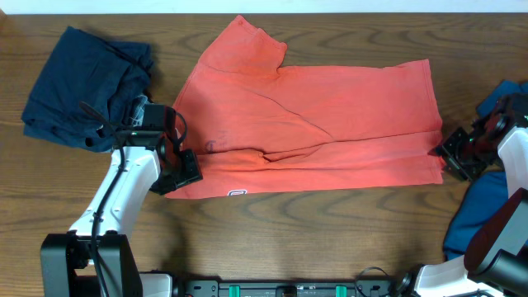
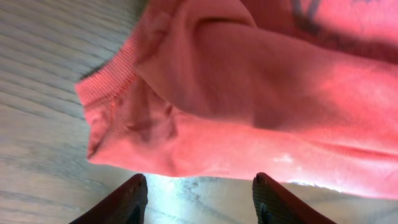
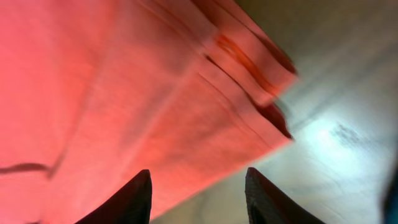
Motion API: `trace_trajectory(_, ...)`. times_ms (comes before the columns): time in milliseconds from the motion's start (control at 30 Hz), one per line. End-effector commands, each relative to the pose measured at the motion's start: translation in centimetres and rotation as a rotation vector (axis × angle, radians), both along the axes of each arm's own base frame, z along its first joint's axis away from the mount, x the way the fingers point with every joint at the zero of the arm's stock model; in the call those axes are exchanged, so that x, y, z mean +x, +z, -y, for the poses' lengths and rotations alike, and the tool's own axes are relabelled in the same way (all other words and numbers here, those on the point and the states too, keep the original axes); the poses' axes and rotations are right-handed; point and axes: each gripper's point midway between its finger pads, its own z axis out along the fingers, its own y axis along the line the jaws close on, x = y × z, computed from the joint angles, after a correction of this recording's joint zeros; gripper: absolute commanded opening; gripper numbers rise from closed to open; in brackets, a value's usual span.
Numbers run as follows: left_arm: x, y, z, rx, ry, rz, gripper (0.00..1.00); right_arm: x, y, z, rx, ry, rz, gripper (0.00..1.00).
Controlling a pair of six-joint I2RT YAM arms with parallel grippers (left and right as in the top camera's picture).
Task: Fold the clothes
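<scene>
A coral-red shirt [image 1: 330, 115] lies folded lengthwise across the middle of a wooden counter [image 1: 330, 247]. One short sleeve [image 1: 243, 49] points to the far side, and a small white label [image 1: 238, 194] shows on the near edge. Creases run across the shirt's middle.

The left gripper [image 2: 199, 182] sits at the shirt's near left corner, low over the counter. Its two dark fingers [image 2: 127, 202] are spread apart with bare wood between them. The ribbed collar [image 2: 109, 78] and bunched cloth lie just beyond the fingertips, not pinched.

At the opposite end, the right gripper [image 3: 199, 174] faces the shirt's right edge, likewise spread and holding nothing. The stacked layers of the hem [image 3: 249, 68] end in a corner just ahead of it, with pale counter to the side. Whether its fingertips touch the cloth cannot be told.

A navy garment [image 1: 78, 91] is heaped at the far left of the counter, just beside the left arm's wrist and apart from the shirt. A blue garment [image 1: 478, 227] lies at the near right, partly hidden by the right arm. More blue cloth [image 1: 503, 92] shows at the right edge, beyond the right gripper.
</scene>
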Motion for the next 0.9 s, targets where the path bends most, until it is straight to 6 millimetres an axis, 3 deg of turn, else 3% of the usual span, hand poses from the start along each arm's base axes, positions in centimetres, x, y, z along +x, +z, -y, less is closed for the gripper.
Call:
trace_trajectory(0, -0.1, 0.0, 0.1, -0.011, -0.036, -0.004, 0.56, -1.5, -0.9, 0.9, -0.064, 0.016, -0.069, 0.53)
trace_trajectory(333, -1.3, -3.4, -2.1, 0.117, -0.026, 0.004, 0.57, -3.6, -3.6, 0.9, 0.003, -0.007, -0.066, 0.58)
trace_trajectory(467, -0.2, -3.4, -2.9, 0.166, -0.02, 0.052, 0.57, -3.8, -4.2, 0.8, 0.002, -0.007, -0.063, 0.61)
trace_trajectory(500, 0.4, -3.3, -2.9, 0.165, -0.018, 0.075, 0.55, -3.7, -4.2, 0.8, 0.004, -0.007, -0.059, 0.61)
trace_trajectory(700, 2.9, -2.8, -1.9, 0.111, -0.017, 0.178, 0.19, -3.4, -4.1, 0.5, 0.02, -0.01, -0.042, 0.61)
trace_trajectory(867, 5.6, -2.0, -1.8, 0.112, -0.027, 0.296, 0.12, -3.1, -4.1, 0.7, 0.016, -0.03, -0.035, 0.61)
